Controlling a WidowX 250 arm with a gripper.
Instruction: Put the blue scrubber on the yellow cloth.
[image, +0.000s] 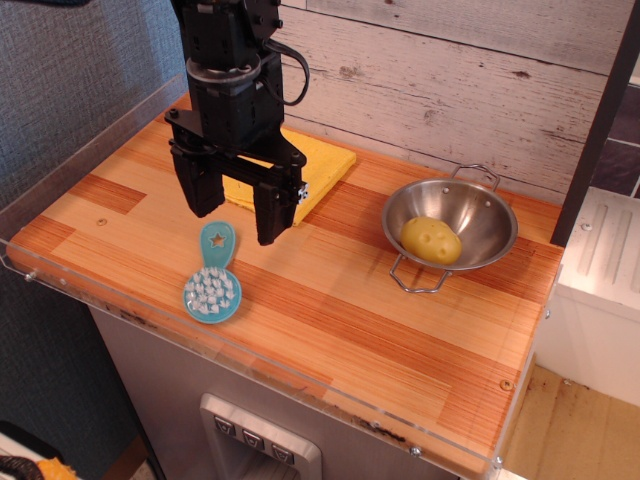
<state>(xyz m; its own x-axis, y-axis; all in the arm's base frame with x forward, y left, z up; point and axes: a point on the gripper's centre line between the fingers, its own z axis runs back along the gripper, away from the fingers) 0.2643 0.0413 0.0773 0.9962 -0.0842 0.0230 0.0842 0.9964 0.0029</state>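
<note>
The blue scrubber (213, 277) lies flat on the wooden table, bristle head toward the front edge, handle with the star cutout pointing back. The yellow cloth (318, 166) lies folded behind it at the back of the table, partly hidden by the arm. My gripper (234, 214) is open, its two black fingers spread wide and pointing down. It hangs just above and behind the scrubber's handle, between the scrubber and the cloth. It holds nothing.
A round steel bowl (480, 205) with wire handles stands to the right, with a yellow potato-like toy (431, 240) inside. A clear plastic rim (250, 352) edges the table's front and left sides. A plank wall runs behind.
</note>
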